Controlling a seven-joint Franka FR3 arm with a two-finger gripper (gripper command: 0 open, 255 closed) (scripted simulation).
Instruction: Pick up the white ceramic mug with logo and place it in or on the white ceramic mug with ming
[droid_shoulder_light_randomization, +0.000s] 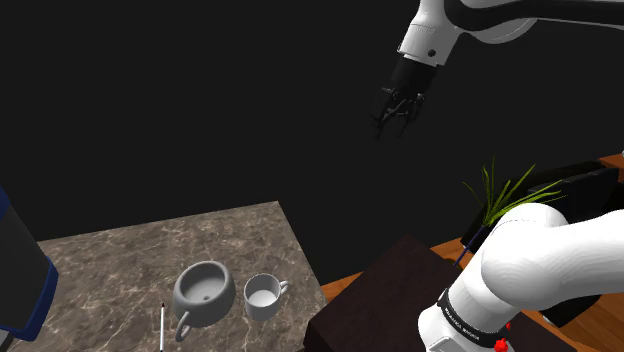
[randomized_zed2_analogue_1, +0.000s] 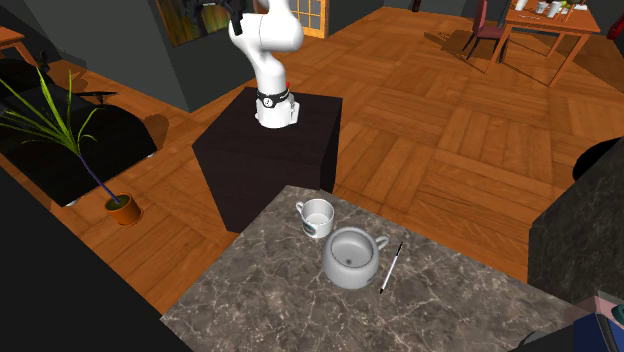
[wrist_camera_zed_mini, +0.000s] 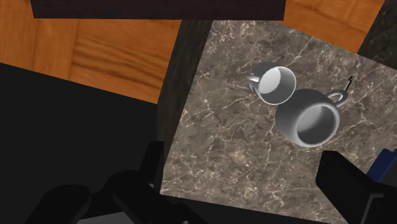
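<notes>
Marbled tabletop (droid_shoulder_light_randomization: 120, 262), arm (droid_shoulder_light_randomization: 540, 262) raised, hand (droid_shoulder_light_randomization: 392, 128) high, pointing down, fingers (wrist_camera_zed_mini: 347, 186) apart

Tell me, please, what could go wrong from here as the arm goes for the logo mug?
The small white mug with the dark mark stands very close to the larger grey mug; the open gripper, high above, could bump the grey one when descending.
The small mug sits near the marble table's edge, so a nudge might send it off.
The grey mug's mouth looks not much wider than the small mug, so it may lodge tilted.
</notes>
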